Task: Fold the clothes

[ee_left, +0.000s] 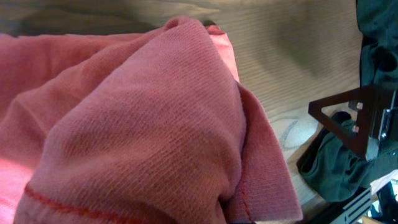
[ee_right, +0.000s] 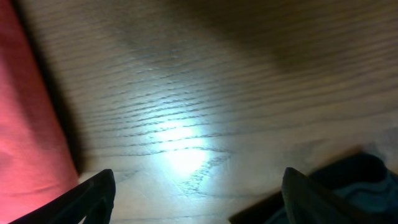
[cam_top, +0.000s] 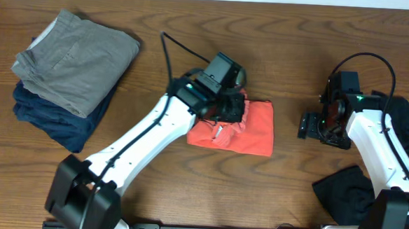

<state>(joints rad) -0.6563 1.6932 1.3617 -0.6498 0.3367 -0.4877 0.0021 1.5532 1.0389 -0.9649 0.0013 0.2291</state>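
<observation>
Overhead view: the coral-red T-shirt (cam_top: 249, 131) lies in the middle of the counter (cam_top: 299, 49) as a compact folded packet, its upper-left part hidden under the left arm's head.
Other clothes: a grey-khaki garment (cam_top: 78, 55) sits folded on a navy garment (cam_top: 53, 117) at the far left; black garments (cam_top: 344, 192) lie loose near the right arm's base.
Left claw (cam_top: 224, 110): raised over the shirt's upper-left corner. From its wrist camera a ridge of red knit rises right up to the lens, which reads like a pinch; the fingers are hidden, but they grip the cloth.
Right claw (ee_right: 198, 180): spread wide with nothing between the fingers, over bare wood just right of the shirt's edge.
Handling: light, soft, limp cotton knit. It should sag and bunch wherever it is lifted, and the stacked layers may slide apart.
Where to hold: probably at a corner or along the stitched hem (ee_left: 74, 202), catching every layer at once; mid-panel cloth would only tent up.
Stage: the shirt looks nearly done; the black pieces look not yet folded.
</observation>
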